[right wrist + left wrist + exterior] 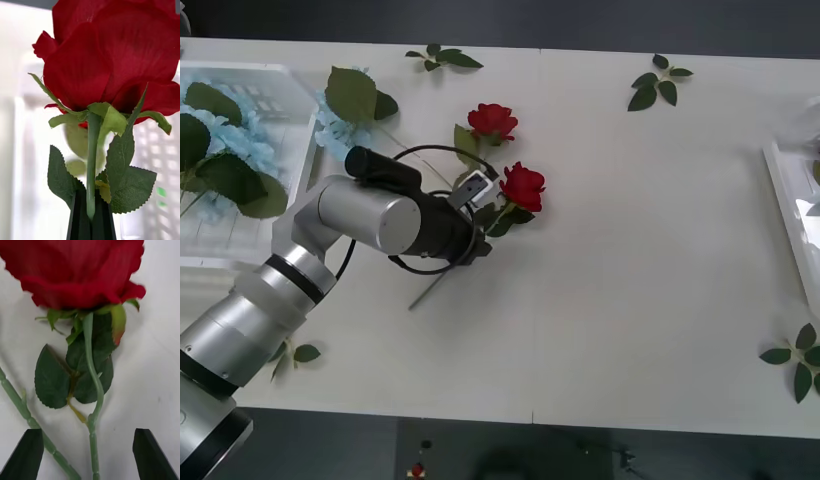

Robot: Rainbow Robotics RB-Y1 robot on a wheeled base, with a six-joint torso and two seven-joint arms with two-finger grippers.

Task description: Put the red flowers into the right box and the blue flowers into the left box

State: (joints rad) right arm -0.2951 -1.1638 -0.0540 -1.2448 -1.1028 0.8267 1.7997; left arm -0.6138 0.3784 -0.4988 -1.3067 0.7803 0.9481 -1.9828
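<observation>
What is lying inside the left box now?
The left box holds pale blue flowers with large green leaves. One more blue flower lies just outside its rim. The box's near corner is covered by the left arm.

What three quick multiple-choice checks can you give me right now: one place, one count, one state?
1. Where is the left gripper? A over the left box; B at the near rose on the table; C over the right box.
2. How many red roses lie on the table in the front view? A one; B four; C two.
3. The right gripper is: A shut on a rose stem; B open; C shut on a leaf sprig.
Answers: 1 B, its open fingers straddle that stem. 2 C, the near rose plus the far rose. 3 A, its fingers pinch the held rose by the stem.
</observation>
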